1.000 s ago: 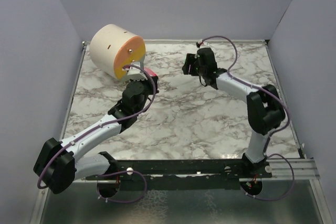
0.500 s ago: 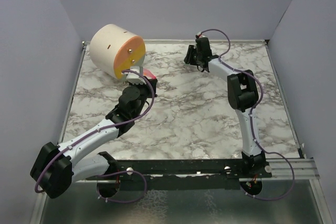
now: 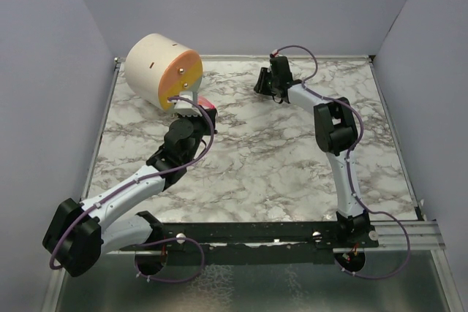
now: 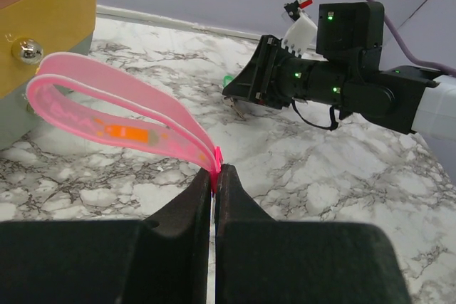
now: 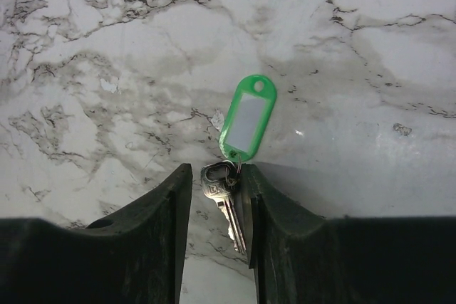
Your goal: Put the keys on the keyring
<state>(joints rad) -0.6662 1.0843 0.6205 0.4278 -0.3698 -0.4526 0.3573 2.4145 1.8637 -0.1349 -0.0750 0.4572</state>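
Observation:
My left gripper is shut on the end of a pink key tag, a looped strip that reaches toward a metal peg on the orange face of the cream-and-orange cylinder. In the top view the left gripper sits just below the cylinder, with the pink tag beside it. My right gripper is open, low over the marble at the back. A metal key lies between its fingers, close to the right one. The key's green tag lies flat just ahead.
The marble table is walled by lilac panels on three sides. The cylinder lies on its side at the back left corner. The right arm stretches across the back in the left wrist view.
The right arm has stretched out further, taking its gripper toward the back wall. The left gripper has stayed almost still with the pink tag.

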